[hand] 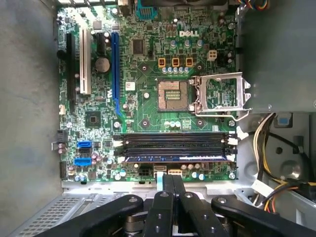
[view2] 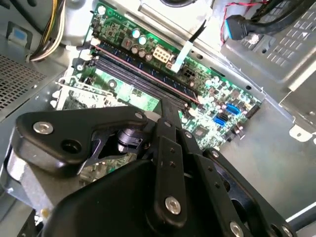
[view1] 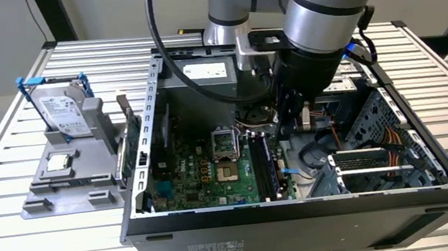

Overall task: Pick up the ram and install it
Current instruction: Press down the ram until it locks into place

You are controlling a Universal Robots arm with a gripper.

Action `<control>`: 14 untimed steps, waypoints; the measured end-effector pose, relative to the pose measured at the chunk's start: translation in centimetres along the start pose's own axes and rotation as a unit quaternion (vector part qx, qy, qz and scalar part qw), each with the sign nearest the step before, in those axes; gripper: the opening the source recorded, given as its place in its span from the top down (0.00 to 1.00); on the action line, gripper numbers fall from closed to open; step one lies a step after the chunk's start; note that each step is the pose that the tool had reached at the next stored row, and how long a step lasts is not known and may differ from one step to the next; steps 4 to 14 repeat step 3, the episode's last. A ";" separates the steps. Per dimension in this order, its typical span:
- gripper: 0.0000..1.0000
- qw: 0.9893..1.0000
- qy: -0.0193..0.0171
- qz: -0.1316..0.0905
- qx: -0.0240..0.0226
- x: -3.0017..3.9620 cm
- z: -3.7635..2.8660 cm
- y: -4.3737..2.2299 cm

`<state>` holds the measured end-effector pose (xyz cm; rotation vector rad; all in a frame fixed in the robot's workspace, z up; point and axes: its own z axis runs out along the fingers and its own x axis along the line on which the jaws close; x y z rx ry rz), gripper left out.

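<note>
ram [hand: 175, 158]: one blue-green stick, lying seated in the memory slot nearest the board edge.
slots [hand: 175, 140]: four black ones lying parallel; three showing bare.
gripper [hand: 171, 190]: hanging just beside the ram's slot row, black fingers pressed together, gripping nothing.
motherboard [hand: 148, 103]: green, sitting flat inside the grey metal case [view1: 299, 208].
hidden: fingertip contact with the board, can't tell.
hard drive [view1: 64, 111]: one, silver, standing upright outside the case.
</note>
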<state>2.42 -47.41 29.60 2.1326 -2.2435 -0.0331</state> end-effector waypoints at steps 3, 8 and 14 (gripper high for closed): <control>1.00 1.000 0.000 0.000 0.000 0.00 0.00 0.01; 1.00 1.000 0.000 0.000 0.000 0.00 0.00 0.01; 1.00 1.000 0.000 0.000 0.000 0.00 0.00 0.01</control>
